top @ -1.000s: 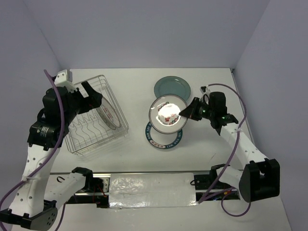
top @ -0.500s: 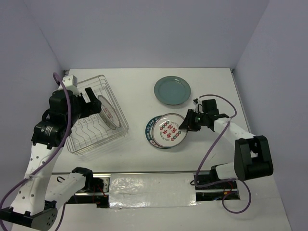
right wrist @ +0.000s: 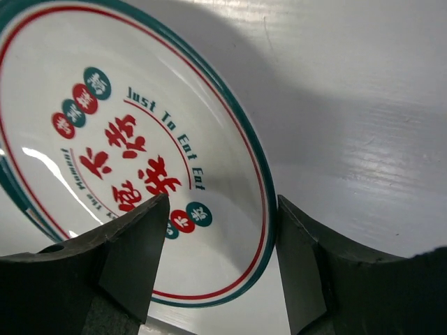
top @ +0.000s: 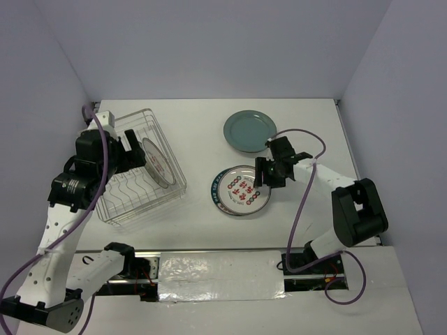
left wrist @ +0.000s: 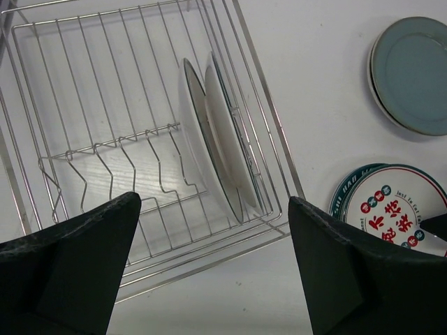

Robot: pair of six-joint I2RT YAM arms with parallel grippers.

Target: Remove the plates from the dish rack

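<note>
Wire rack [top: 115,206]: sits at the left of the table [top: 202,122], turned at an angle, within the left arm's reach.
Rack plates [left wrist: 225,143]: two stand on edge side by side, held upright by the prongs on the rack's right side. They are yet to be unloaded.
Left gripper [left wrist: 214,230]: hangs above the rack with its fingers spread wide and nothing between them. It looks slantwise down on the two standing rims, so it seems lined up for the next pick.
Red-marked plate [right wrist: 119,139]: lies flat and face up, right of the rack and near the table's middle.
Blue-rimmed plate [top: 218,197]: lies under the red-marked plate. Its rim shows at the left, so the unloaded plates are being stacked to save room.
Teal plate [top: 250,130]: lies flat at the far side, apart from the stack. The left wrist view shows a pale rim under it, perhaps a second plate.
Right gripper [right wrist: 220,230]: low at the stack's right edge, fingers parted and released. The red-marked plate's rim shows in the gap and its weight rests on the plate below.
Step in hand: releasing at the stack, as I judge it.
Risk: standing plates so close together may both shift when one is lifted.
</note>
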